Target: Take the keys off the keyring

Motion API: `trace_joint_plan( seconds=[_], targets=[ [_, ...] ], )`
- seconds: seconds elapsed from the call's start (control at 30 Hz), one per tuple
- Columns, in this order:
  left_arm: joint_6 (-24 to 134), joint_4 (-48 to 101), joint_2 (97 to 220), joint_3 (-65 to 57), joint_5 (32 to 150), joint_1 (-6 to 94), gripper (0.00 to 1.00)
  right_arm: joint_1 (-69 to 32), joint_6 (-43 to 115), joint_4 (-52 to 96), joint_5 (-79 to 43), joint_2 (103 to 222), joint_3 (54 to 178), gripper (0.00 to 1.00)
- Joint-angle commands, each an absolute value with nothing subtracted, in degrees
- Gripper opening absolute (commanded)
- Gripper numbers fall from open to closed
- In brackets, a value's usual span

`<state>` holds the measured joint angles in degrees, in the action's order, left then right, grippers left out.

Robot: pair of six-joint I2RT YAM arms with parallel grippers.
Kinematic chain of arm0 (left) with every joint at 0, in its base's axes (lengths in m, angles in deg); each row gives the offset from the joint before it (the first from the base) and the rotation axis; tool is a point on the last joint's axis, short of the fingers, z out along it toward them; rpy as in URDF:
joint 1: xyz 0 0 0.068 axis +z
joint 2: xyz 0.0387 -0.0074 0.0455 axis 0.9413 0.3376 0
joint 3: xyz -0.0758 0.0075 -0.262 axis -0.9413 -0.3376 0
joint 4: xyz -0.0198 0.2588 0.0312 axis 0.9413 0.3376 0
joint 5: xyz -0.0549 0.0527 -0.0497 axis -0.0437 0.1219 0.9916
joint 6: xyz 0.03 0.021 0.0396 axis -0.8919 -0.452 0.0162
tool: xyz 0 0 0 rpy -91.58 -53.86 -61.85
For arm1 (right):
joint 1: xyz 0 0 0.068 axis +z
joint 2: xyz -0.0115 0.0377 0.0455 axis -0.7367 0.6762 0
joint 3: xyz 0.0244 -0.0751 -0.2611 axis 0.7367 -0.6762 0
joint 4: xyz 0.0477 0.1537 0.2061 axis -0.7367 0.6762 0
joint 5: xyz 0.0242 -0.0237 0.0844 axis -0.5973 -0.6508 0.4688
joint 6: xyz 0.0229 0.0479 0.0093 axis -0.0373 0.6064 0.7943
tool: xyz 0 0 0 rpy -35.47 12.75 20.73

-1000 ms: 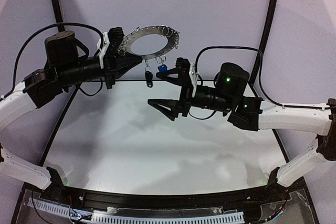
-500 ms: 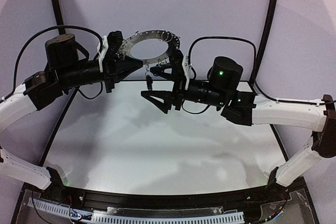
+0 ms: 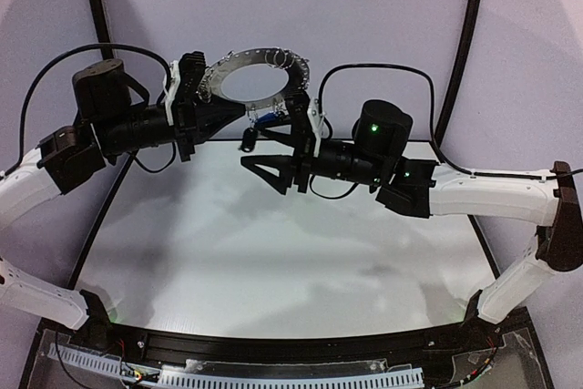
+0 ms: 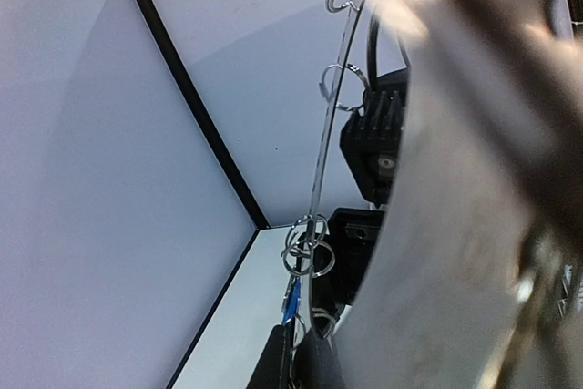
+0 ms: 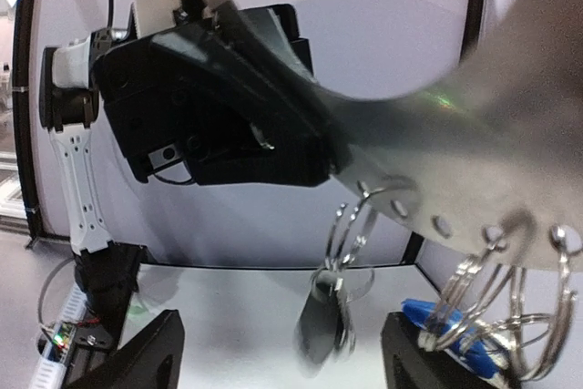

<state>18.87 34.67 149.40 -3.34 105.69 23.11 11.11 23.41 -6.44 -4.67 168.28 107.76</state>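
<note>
The keyring (image 3: 296,72) is held up above the far edge of the table (image 3: 273,252), clamped at its left rim by the left end effector (image 3: 205,88). Its outer rim is fringed with thin wire loops (image 4: 310,248). Two keys are hung from loops on the lower rim: in the right wrist view the blue key (image 5: 446,321) is seen to the right and the black key (image 5: 319,323), blurred, beside it. The right end effector (image 3: 255,147) is spread wide just under the ring, and only the black key is framed between its fingers (image 5: 150,357); contact with either key cannot be told. In the left wrist view the ring is seen nearly edge-on, with the blue key at its lower end
</note>
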Motion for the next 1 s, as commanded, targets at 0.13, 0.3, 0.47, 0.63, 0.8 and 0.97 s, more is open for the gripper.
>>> trace_joint_plan(
  seconds=[0.13, 0.3, 0.47, 0.63, 0.8, 0.97],
  targets=[
    [20.1, 31.6, 147.3, -4.4, 107.7, 22.9, 0.01, 11.4, 25.3, -9.1, -4.1, 169.2, 109.3, 0.71],
    [20.8, 30.1, 147.4, -4.8, 104.1, 22.9, 0.01, 11.5, 25.2, -9.3, -6.7, 168.6, 108.9, 0.75],
    [22.5, 27.0, 148.1, -5.4, 97.2, 22.9, 0.01, 11.5, 23.9, -8.1, -11.8, 168.2, 108.0, 0.76],
    [22.3, 26.8, 149.0, -4.7, 95.0, 22.9, 0.01, 11.5, 21.3, -8.1, -16.8, 168.6, 108.1, 0.76],
    [22.6, 26.4, 150.0, -3.8, 94.0, 22.9, 0.01, 11.4, 20.6, -8.5, -16.0, 169.1, 109.1, 0.76],
    [23.3, 24.7, 150.6, -3.9, 90.7, 22.9, 0.01, 11.5, 19.6, -10.8, -18.0, 168.8, 107.9, 0.77]
  ],
)
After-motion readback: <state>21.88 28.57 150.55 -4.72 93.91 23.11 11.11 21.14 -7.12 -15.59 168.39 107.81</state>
